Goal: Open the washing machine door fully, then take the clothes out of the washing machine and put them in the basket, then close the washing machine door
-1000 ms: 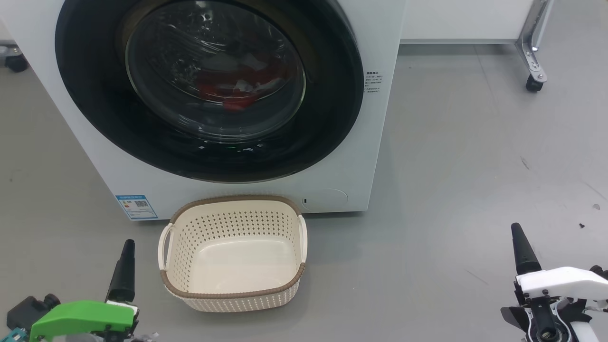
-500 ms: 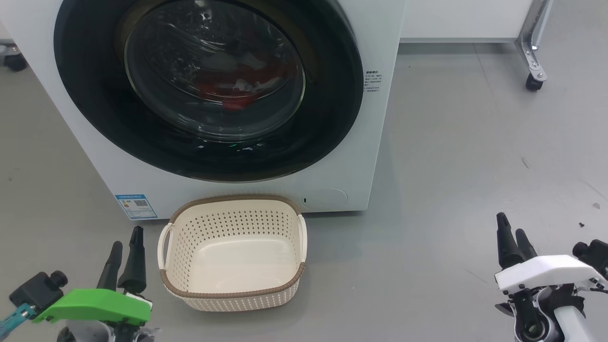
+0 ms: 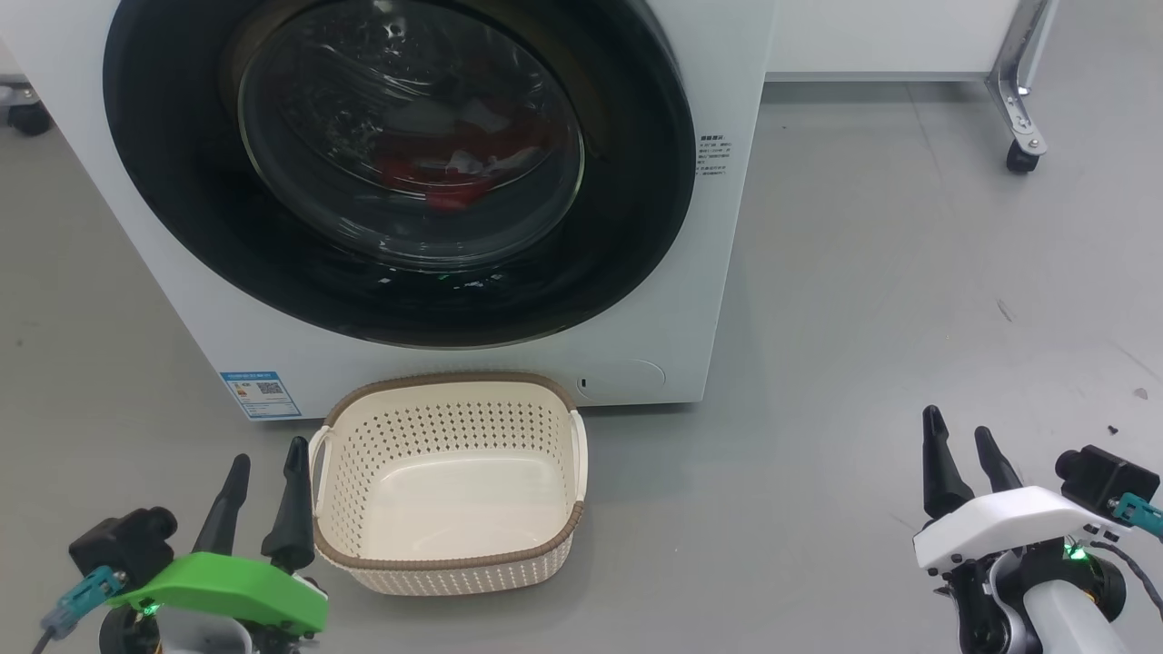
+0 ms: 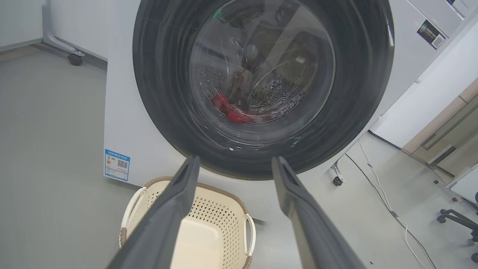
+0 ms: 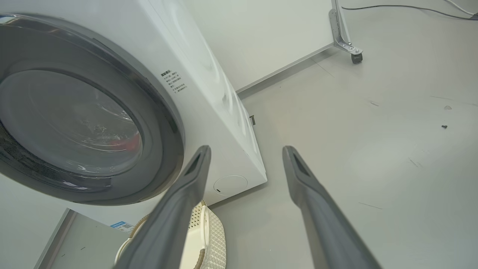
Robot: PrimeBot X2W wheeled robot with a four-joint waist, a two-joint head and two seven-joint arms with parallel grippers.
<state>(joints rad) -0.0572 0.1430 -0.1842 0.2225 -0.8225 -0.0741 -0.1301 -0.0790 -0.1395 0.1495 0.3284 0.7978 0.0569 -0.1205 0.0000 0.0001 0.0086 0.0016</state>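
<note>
Head view: washing machine door (image 3: 400, 173) shut, clothes (image 3: 436, 177) inside, basket (image 3: 445, 559) empty; left gripper (image 3: 263, 495), right gripper (image 3: 963, 463) spread, empty. All steps remain.

blue sticker (image 3: 261, 395) with a qr code low on the washing machine (image 3: 736, 73); small print (image 3: 712, 159) higher up, unreadable.

The washing machine door (image 3: 400, 300) runs off the top edge — the clothes (image 3: 436, 182) behind it look dim and shapeless.

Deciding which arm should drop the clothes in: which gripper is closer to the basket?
The green-bodied left gripper, right beside the basket; the white right gripper stands far off.
</note>
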